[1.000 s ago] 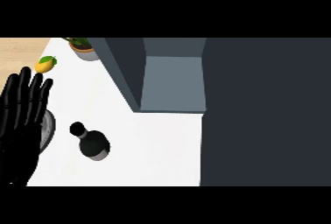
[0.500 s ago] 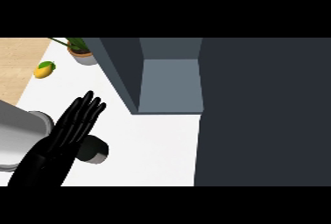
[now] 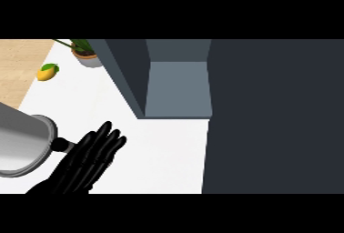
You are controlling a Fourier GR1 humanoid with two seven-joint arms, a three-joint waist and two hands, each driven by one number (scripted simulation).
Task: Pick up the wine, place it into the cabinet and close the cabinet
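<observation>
Head view: I am looking at the left hand (image 3: 88, 160) hovering low over the white counter (image 3: 164, 157) at the lower left of the frame, its fingers (image 3: 107, 139) lying straight and close together, pointing toward the upper right and holding nothing. A broad grey metal pot (image 3: 20, 145) is filling the left edge beside it. The right hand is not showing anywhere.

The wine is not showing plainly. I am judging that it is standing under the spread hand, hidden by it. A small grey stub (image 3: 62, 144) is poking out at the hand's upper left edge, and I cannot tell whether it belongs to the bottle or to the wrist. That leaves the bottle's long axis unread.

The cabinet (image 3: 178, 86) is standing open toward the top centre, up and to the right of the fingertips, in line with the way they are pointing. A dark panel (image 3: 272, 113) is covering the right side of the frame.

A mango (image 3: 46, 72) and a potted plant (image 3: 86, 54) are sitting at the upper left, well apart from the hand
</observation>
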